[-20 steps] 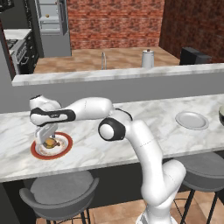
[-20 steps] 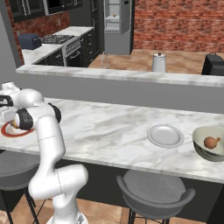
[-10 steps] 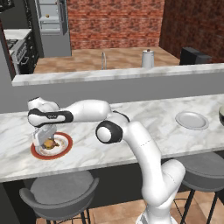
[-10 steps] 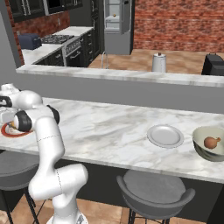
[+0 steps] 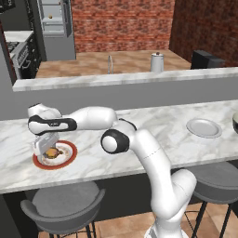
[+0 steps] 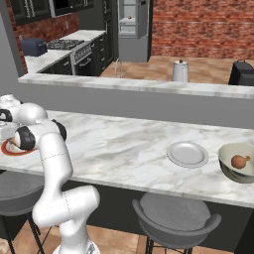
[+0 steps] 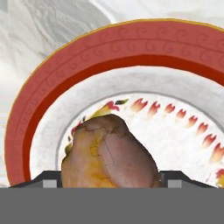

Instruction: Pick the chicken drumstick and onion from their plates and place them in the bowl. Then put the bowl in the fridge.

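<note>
A golden-brown chicken drumstick (image 7: 109,151) lies on a white plate with a red rim (image 7: 87,57) at the left end of the marble counter. My gripper (image 7: 111,181) hangs straight over that plate (image 5: 65,160) and is open. Its two fingertips (image 7: 49,179) stand at the drumstick's two sides, close against it. I cannot tell whether they touch it. In the left base view my gripper (image 5: 42,149) hides part of the drumstick (image 5: 52,153). Far right on the counter stands the pale bowl (image 6: 229,171) with the round brown onion (image 6: 240,161) inside it. The silver fridge (image 6: 130,27) is at the back of the kitchen.
A flat grey plate (image 6: 187,154) lies just left of the bowl. A raised ledge (image 6: 149,85) runs behind the counter, with a kettle (image 6: 179,71) beyond it. Grey stools (image 5: 62,204) stand under the counter's front edge. The stove (image 6: 67,47) is at the back left.
The hand has sunk a little closer to the red-rimmed plate. Its jaws have drawn in around the drumstick, which still lies on the plate.
</note>
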Available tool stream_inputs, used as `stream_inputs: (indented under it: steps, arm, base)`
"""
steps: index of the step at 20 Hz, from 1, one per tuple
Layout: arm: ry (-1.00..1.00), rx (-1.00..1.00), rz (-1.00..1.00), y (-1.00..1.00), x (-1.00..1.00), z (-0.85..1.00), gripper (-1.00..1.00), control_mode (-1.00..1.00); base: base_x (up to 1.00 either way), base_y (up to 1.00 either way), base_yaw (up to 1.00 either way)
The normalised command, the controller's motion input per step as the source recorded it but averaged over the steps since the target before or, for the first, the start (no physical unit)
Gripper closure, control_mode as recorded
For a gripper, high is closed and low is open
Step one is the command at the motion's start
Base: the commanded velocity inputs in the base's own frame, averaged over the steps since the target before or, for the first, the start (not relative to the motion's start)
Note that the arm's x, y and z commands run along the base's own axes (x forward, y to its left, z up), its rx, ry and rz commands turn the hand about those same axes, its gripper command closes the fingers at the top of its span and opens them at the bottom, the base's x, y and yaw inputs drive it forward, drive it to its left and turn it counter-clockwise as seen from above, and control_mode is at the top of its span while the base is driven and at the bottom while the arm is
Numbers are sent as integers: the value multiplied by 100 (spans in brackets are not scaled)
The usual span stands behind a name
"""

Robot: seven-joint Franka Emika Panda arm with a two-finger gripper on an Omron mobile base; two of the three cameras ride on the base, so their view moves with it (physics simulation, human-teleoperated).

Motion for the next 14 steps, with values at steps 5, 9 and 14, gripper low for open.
stream_inputs:
  steps: [5, 9, 14]
  arm:
    - [0, 0, 0, -3, -12, 0, 100, -100]
    - [0, 0, 0, -15, -15, 3, 100, -100]
    - [0, 2, 0, -23, -22, 19, 100, -100]
  base:
    - [0, 0, 0]
    - [0, 0, 0]
    - [0, 0, 0]
